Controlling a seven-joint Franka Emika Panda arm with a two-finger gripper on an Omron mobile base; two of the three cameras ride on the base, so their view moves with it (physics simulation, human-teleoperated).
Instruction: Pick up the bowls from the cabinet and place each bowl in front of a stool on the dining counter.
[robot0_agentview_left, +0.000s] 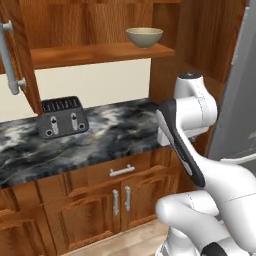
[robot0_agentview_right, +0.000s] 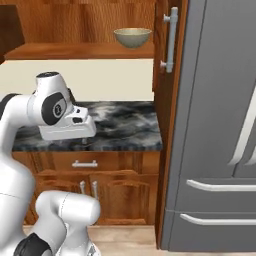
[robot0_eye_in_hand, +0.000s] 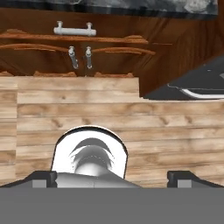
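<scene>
A tall grey fridge (robot0_agentview_right: 220, 130) fills the right side of the room, and next to it the reddish-brown cabinet (robot0_agentview_left: 100, 20) hangs open above the marbled wall counter (robot0_agentview_left: 110, 132), its door (robot0_agentview_left: 17, 55) swung out to the left with the long grey bar handle (robot0_agentview_left: 7, 57) showing. The white arm (robot0_agentview_left: 192, 125) is folded up in front of the lower drawer units (robot0_agentview_left: 100, 200), its hand pointed down at the plank floor (robot0_eye_in_hand: 109, 113), nowhere near the shelf. The gripper (robot0_eye_in_hand: 112, 178) has its fingertips (robot0_eye_in_hand: 43, 178) spread as wide as they go, with nothing between them. A black toaster (robot0_agentview_left: 61, 117) sits on the counter to the left. One bowl (robot0_agentview_left: 144, 36) stands upright at the right end of the cabinet shelf (robot0_agentview_left: 100, 52), well above the hand. I'd judge it to be stiff glazed ceramic, fairly heavy, smooth enough to slip and likely to chip if knocked. The pale rim looks like the place to pinch, one finger inside and one outside the wall.
</scene>
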